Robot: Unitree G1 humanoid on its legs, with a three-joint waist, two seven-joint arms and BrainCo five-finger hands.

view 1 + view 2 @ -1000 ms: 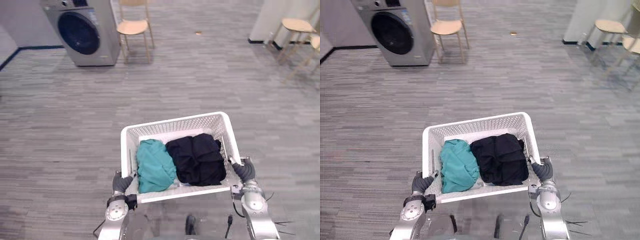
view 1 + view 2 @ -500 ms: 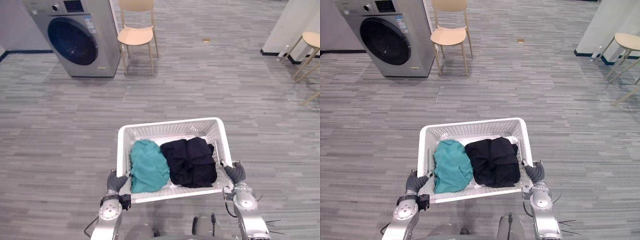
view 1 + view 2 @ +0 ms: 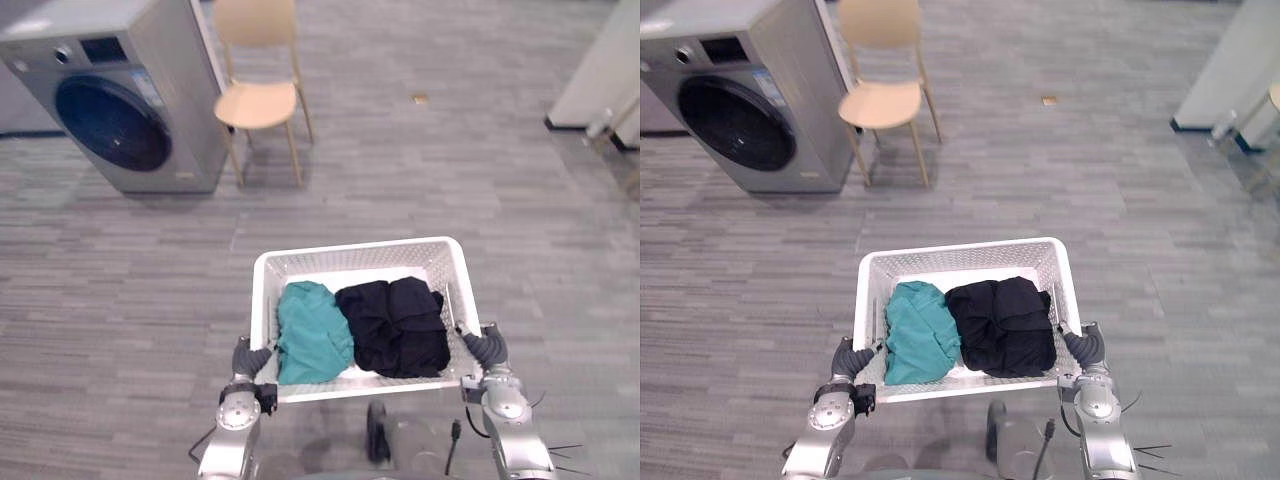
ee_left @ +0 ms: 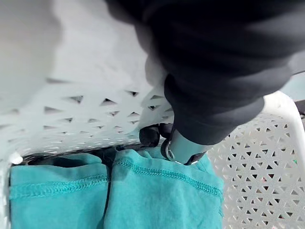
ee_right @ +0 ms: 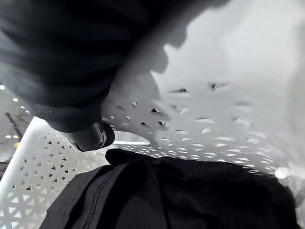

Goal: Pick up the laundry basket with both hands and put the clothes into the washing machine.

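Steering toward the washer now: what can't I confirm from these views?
- Washing machine: left side cut off by the eye views' edge; door latch too small.
- Small floor object past the chair: too small to identify.
- Basket floor: covered by the teal garment and black garment.

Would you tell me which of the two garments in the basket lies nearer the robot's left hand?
The teal garment, in the basket's left half beside the left hand; the black garment lies towards the right hand.

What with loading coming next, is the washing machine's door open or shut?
Shut: the dark round door sits flush with the washing machine front.
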